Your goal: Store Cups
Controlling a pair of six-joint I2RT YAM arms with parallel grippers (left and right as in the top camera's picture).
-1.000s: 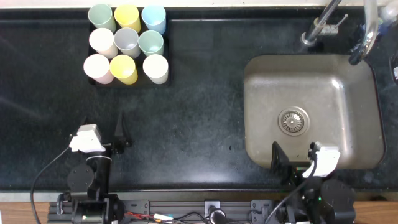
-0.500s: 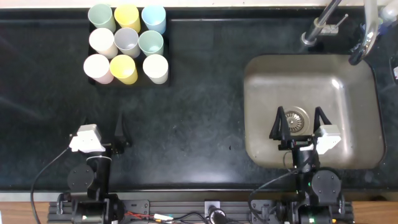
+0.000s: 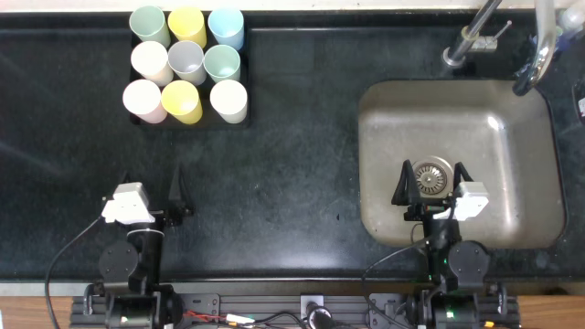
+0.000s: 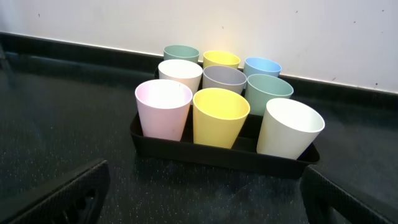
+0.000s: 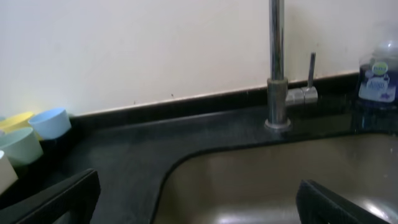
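Now, right end effector (image 3: 430, 175) shifted slightly left, above sink (image 3: 512, 119)

Pastel cups (image 4: 221, 115) in a black tray (image 4: 217, 160) on a black counter (image 3: 274, 164) flecked with fine pale specks.
Row by the wall: a sage-green cup (image 3: 149, 23), a yellow cup (image 3: 186, 25), a light blue cup (image 3: 226, 26); middle row: a cream cup (image 3: 151, 59), a grey cup (image 3: 186, 59), a mint-green cup (image 3: 222, 62); nearest row: a pale pink cup (image 3: 144, 99), a second yellow cup (image 3: 181, 100), a white cup (image 3: 228, 99). The sink (image 3: 512, 128) is dull silver-grey, the tap (image 5: 274, 62) bright chrome, the wall (image 5: 155, 43) plain off-white, the bottle (image 5: 377, 78) violet-blue with a blue-and-white label.
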